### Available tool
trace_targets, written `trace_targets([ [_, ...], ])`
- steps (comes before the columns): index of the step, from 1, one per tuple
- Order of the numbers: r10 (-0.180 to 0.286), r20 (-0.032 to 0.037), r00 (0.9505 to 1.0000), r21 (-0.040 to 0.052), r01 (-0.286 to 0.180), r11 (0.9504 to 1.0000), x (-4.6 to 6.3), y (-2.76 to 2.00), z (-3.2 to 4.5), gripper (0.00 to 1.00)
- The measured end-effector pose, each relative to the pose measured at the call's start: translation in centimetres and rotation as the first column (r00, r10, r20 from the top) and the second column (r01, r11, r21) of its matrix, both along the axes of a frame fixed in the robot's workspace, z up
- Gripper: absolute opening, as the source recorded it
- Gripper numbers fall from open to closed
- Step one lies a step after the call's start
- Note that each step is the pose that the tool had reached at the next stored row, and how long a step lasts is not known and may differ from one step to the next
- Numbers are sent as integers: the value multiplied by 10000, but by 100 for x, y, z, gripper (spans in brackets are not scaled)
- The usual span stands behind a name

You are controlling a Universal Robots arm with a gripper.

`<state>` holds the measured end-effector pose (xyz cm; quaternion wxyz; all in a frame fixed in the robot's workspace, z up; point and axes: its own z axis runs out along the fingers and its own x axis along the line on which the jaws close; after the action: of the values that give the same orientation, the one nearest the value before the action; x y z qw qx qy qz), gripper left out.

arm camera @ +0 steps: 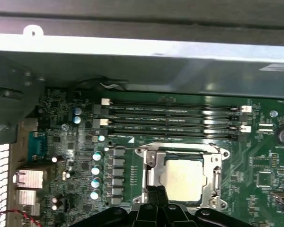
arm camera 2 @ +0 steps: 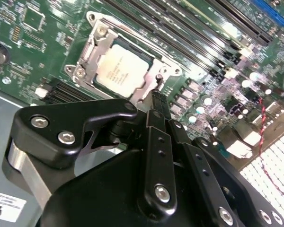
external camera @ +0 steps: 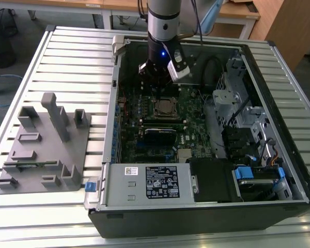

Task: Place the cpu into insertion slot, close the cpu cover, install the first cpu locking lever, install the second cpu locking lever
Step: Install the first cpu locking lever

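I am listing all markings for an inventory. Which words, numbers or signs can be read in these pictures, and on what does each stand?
None can be quoted; every print is too small or blurred.
White label on the power supply box: lines and symbols, too small.
cpu top: faint print, blurred.
White sticker on grey case metal: cut off, blurred.
Motherboard: tiny white markings, too small.

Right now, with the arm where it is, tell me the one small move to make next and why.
Probably nudge the shut gripper against the lever end beside its tips. The chip already lies in the socket with the cover down around it, so only locking seems left; whether that lever is latched, I cannot tell.
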<state>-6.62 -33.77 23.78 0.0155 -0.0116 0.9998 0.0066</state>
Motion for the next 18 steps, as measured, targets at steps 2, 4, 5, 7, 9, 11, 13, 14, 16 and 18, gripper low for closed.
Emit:
trace_targets([
  [2,0,6,10000,-1,0,10000,-40,0,-3,11],
  [4,-2,11,10000,0,2,10000,-77,0,-7,11],
  [5,-1,11,10000,0,1,10000,-91,0,-8,11],
  [7,-2,13,10000,0,2,10000,-105,1,-8,11],
  [9,0,13,10000,-2,0,10000,-105,0,-8,11],
  [11,0,14,10000,-1,0,10000,-105,0,-6,11],
  [13,-1,13,10000,-2,1,10000,-105,0,6,11],
  [14,-1,14,10000,-1,1,10000,-105,0,12,11],
  [16,-1,14,10000,0,1,10000,-105,0,28,11],
  [18,-1,14,10000,1,1,10000,-105,0,40,11],
])
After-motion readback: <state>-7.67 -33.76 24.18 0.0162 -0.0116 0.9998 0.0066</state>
